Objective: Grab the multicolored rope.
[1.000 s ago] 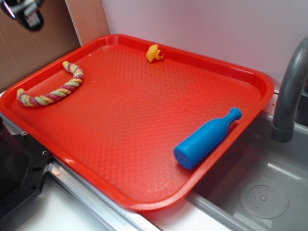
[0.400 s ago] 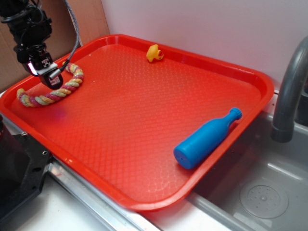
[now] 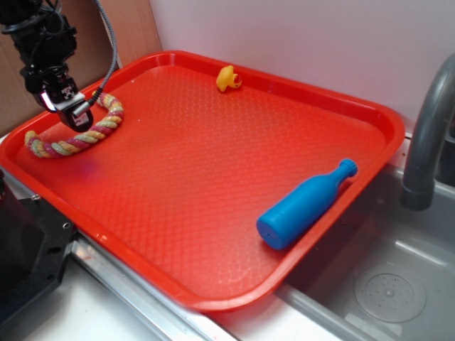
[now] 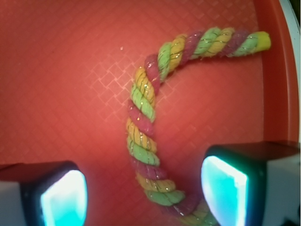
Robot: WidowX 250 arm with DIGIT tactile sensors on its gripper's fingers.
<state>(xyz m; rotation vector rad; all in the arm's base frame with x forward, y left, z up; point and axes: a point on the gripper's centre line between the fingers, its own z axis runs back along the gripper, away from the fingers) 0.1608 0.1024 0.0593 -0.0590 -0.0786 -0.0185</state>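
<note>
Hanging spread wide over the tray's [image 3: 213,302] far left corner, the tool [image 4: 143,190] straddles the rope [image 4: 143,117], holding nothing. In the wrist view the rope's near stretch runs lengthwise between both fingers, calling for a straight descent.

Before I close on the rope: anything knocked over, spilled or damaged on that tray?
Nothing spilled or damaged. The blue bottle lies on its side by the red tray's sink-side rim; the small yellow toy sits near the far rim. The multicolored rope lies curved and intact between the open gripper's fingers.
</note>
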